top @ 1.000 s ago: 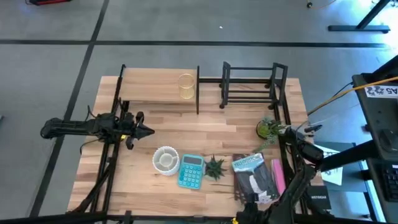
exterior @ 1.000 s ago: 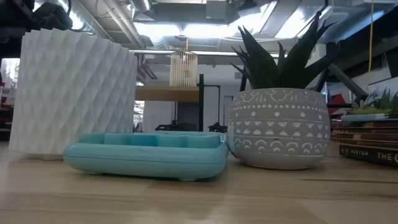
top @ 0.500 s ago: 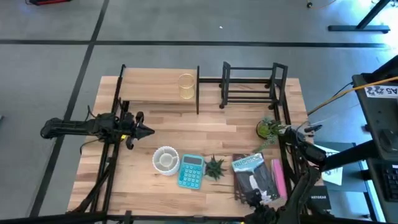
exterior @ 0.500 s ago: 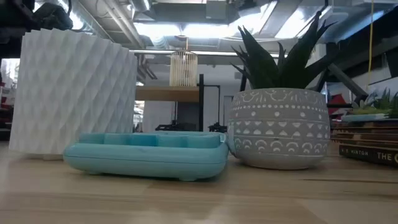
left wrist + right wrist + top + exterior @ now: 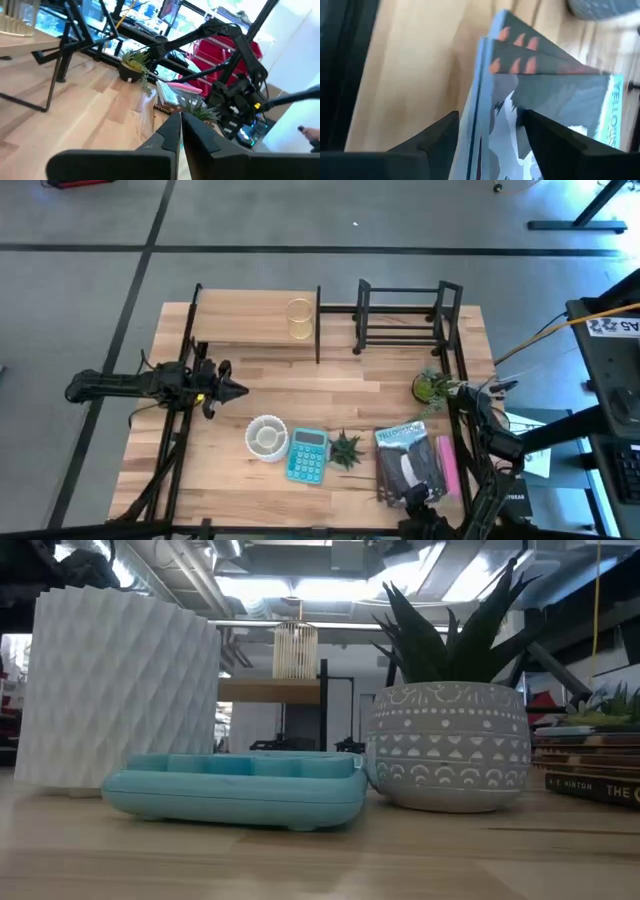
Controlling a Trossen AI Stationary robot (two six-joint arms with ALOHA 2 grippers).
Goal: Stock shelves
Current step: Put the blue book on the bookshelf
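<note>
The wood-board shelf (image 5: 255, 313) stands at the table's far side and carries a clear holder of sticks (image 5: 300, 318). The black bar rack (image 5: 403, 320) stands to its right. A stack of books (image 5: 408, 463) lies at the near right. My right gripper (image 5: 492, 137) is open at the stack's near end (image 5: 412, 498): one finger over the top cover, the other over bare table beside the stack. My left gripper (image 5: 236, 390) is shut, holds nothing, and hovers at the table's left (image 5: 180, 131). My right gripper's open fingers straddle a short edge of the book stack (image 5: 482, 100), coming from above. One finger (image 5: 547, 140) is over the grey-blue cover, the other (image 5: 432, 142) over the wood. Whether either touches the books I cannot tell.
A white ribbed pot (image 5: 267, 437), a teal calculator (image 5: 308, 455) and a small succulent (image 5: 346, 448) sit near the front middle. A trailing plant in a pot (image 5: 432, 387) stands at the right edge. Bare wood lies between these and the shelves.
My right arm has drawn toward the table's near edge, its elbow sinking lower in the high view, while its gripper stays at the near end of the book stack. My left arm has kept still.
</note>
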